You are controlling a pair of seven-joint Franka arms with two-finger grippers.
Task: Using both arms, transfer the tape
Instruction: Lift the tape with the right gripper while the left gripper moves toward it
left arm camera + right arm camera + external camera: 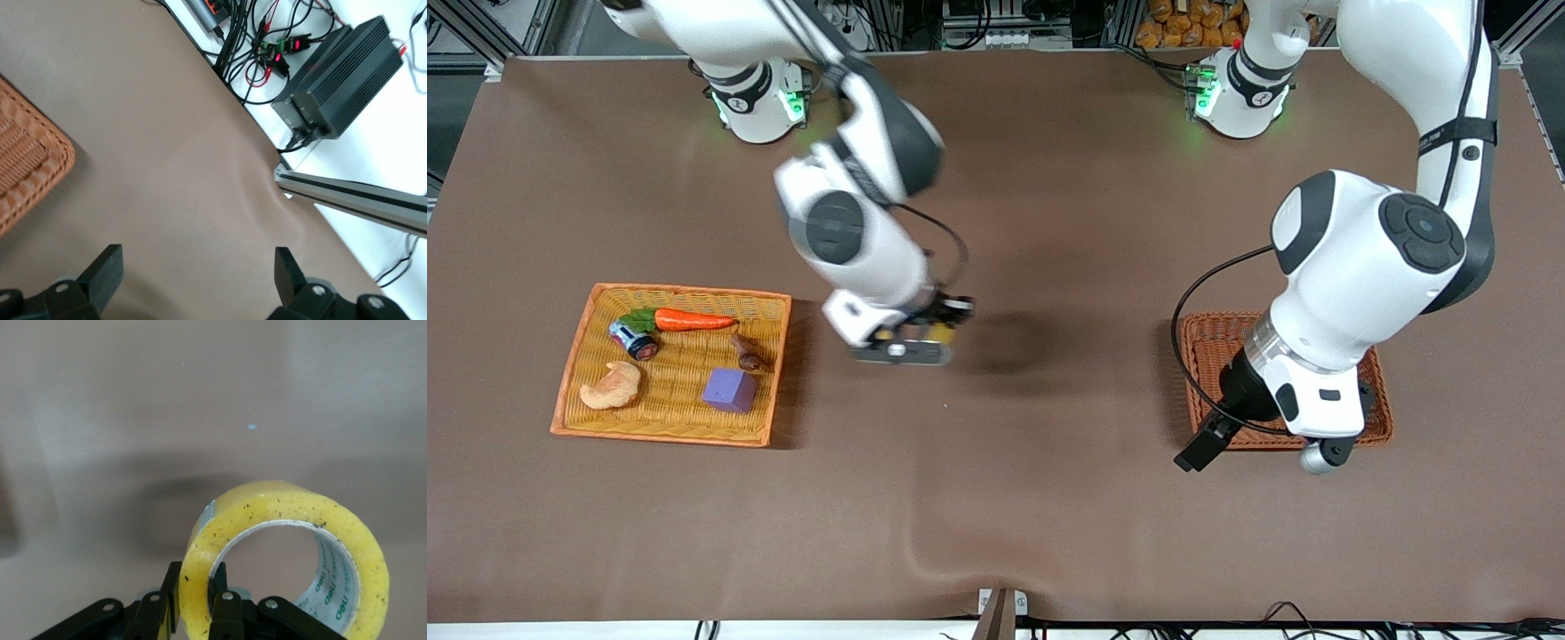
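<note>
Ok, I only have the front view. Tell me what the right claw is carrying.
Observer: The right claw is shut on the tape. It pinches one wall of the yellow ring.
Operator: Now report the left claw.
Observer: The left claw is open with nothing between its fingers. It is over the table, at the edge of the brown basket.
Operator: Describe the roll's inside.
Observer: The pale core carries green lettering, and the hole has one finger of the right claw in it.
</note>
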